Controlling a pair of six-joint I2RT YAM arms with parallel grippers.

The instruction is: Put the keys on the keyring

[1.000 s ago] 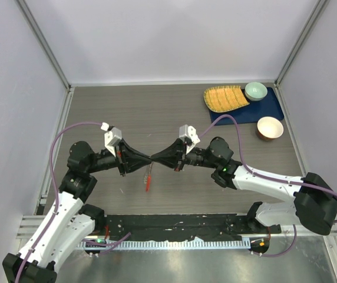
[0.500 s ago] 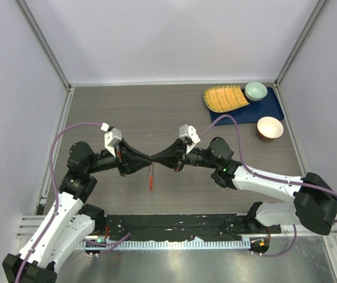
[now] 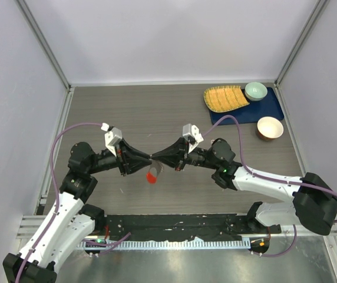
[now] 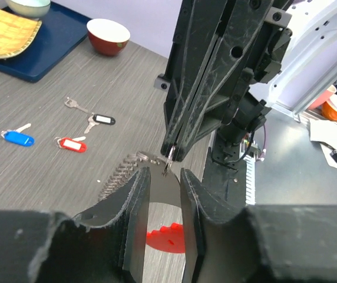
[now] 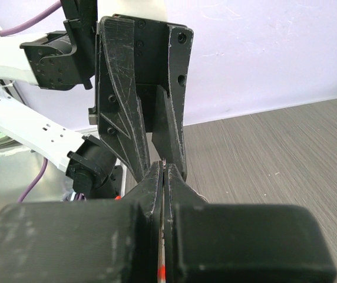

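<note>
ok so here's where I'm at: both arms are reaching in toward each other over the middle of the counter (image 3: pixel 127 112), tips almost nose to nose. My right jaws are pinched all the way closed on the keyring (image 4: pixel 167 166). In the left wrist view you can see its thin silvery wire poking out of the tips. From the right wrist there's only a sliver of metal between the fingers (image 5: pixel 152 194), with a speck of red low down. My left jaws are parted a little, fingers (image 4: pixel 134 224) either side of a clear gap, and they've got hold of nothing; the wire end sits right at the mouth of that gap. The red fob (image 3: pixel 151 177) dangles under the spot where the tips meet, and it's clear of the counter. The toothed edge of the hanging grey piece shows beside my left fingertip. None of the keys are on the ring. They're lying flat on the counter off to one side: blue key (image 4: pixel 16 137), red key (image 4: pixel 71 144), black key (image 4: pixel 101 119), and the plain silver key (image 4: pixel 74 105) just past the black one. Over in the far right corner there's a blue mat (image 3: pixel 266 111) with a yellow plate (image 3: pixel 224 98) and a green bowl (image 3: pixel 255 91) on it, plus a red-and-white bowl (image 3: pixel 270 127) right at the mat's near edge
</note>
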